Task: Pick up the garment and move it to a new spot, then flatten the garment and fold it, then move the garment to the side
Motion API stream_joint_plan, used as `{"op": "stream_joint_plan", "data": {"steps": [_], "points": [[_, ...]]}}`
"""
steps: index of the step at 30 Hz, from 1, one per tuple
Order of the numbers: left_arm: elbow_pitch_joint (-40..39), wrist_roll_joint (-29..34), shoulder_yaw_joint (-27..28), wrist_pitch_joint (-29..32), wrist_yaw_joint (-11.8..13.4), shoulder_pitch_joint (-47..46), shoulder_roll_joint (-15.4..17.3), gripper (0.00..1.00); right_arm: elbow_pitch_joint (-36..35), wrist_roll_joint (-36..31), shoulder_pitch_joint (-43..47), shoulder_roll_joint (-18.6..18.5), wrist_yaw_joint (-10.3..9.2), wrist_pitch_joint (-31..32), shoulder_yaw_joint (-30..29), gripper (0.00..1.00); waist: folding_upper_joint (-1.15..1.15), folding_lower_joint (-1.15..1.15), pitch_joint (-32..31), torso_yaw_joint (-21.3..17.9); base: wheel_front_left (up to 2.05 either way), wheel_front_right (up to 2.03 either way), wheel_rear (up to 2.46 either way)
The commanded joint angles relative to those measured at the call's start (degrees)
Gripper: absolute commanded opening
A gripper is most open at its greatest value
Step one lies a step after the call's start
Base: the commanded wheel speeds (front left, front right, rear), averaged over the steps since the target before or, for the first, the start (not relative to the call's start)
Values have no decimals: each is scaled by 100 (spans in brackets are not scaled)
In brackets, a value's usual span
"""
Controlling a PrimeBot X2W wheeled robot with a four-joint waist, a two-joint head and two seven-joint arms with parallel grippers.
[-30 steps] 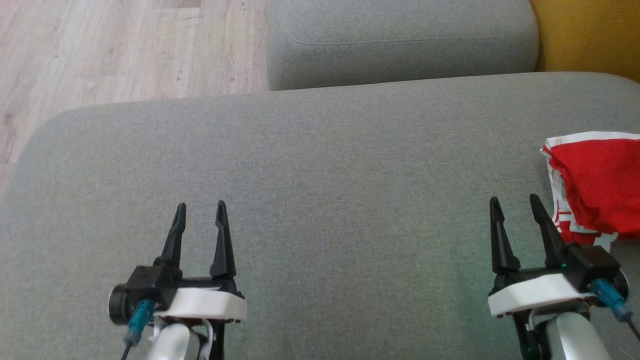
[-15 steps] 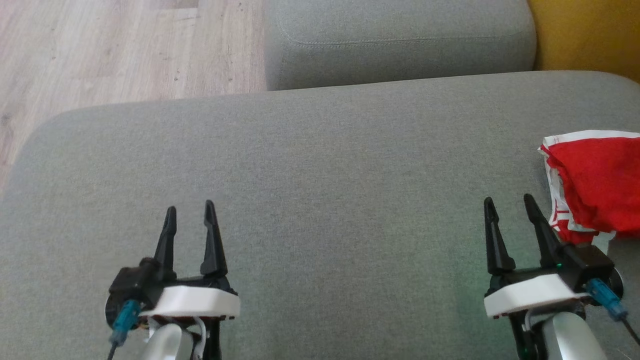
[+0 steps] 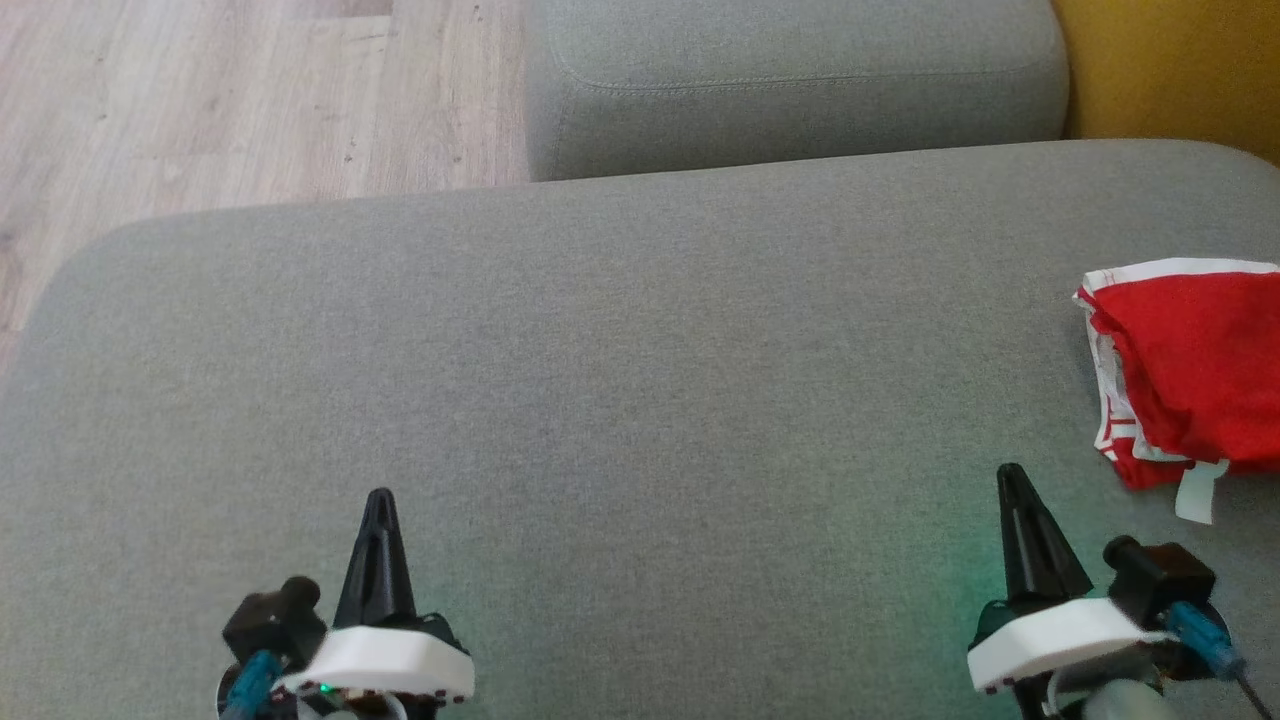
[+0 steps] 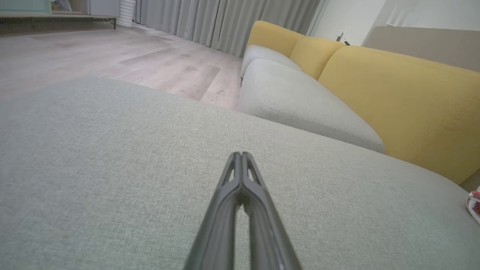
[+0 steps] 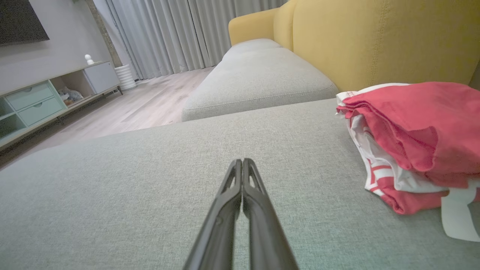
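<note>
One folded garment (image 3: 1195,365), red with white trim; my left gripper (image 3: 380,497) and right gripper (image 3: 1010,472) are both pinched together, empty.

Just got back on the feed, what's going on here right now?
Nothing is being held. The red and white garment lies folded in a bundle at the right edge of the grey cushion, apart from both arms. The left end effector and right end effector are both shut and empty over bare cushion. The folding and moving aside look done.
</note>
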Motion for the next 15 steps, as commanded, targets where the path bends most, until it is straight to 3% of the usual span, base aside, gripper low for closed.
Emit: {"op": "stream_joint_plan", "data": {"steps": [1, 15], "points": [[-190, -173, 103, 53, -58, -287, 1, 0, -207, 231, -244, -9, 0, 49, -34, 0, 0, 0, 0, -1, 0, 0, 0], [-243, -890, 297, 266, -172, -298, 6, 0, -253, 1126, -294, -19, -1, 258, -107, 0, 0, 0, 1, -11, 0, 0, 0]]}}
